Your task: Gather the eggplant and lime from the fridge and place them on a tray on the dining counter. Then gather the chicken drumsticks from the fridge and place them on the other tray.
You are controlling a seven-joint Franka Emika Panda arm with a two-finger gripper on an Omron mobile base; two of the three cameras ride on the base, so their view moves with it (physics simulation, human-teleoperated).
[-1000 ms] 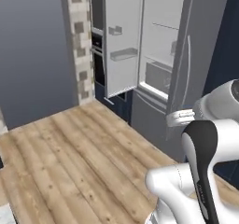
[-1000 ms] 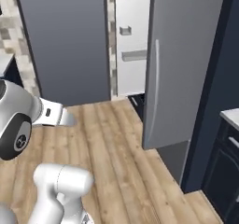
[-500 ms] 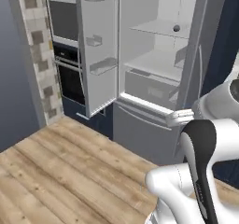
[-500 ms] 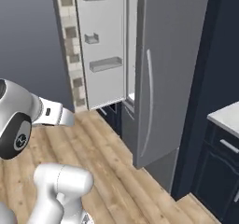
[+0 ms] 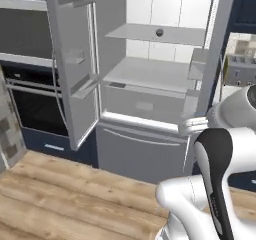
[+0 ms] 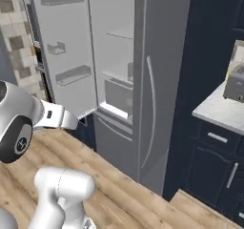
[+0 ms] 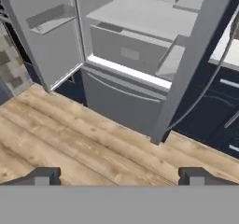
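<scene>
The fridge (image 5: 150, 79) stands with its left door (image 5: 75, 59) swung wide and its right door (image 5: 212, 59) wide open too. On an upper shelf (image 5: 155, 34) sits one small dark round thing (image 5: 159, 32), too small to name. The eggplant, lime, chicken drumsticks and trays are out of view. In the hand view my gripper (image 7: 119, 175) is open with nothing between its fingertips (image 7: 44, 175). It hangs above the wooden floor (image 7: 70, 143), short of the fridge's lower drawer (image 7: 121, 97).
A built-in oven (image 5: 30, 99) stands left of the fridge. To the right are dark blue cabinets (image 6: 214, 166) and a counter (image 6: 219, 111) carrying a toaster (image 6: 236, 82). The open left door (image 6: 62, 46) juts out over the floor.
The base has driven and turned, so the whole scene has shifted: the fridge has gone from the upper right to close and centred. The gripper has stayed open.
</scene>
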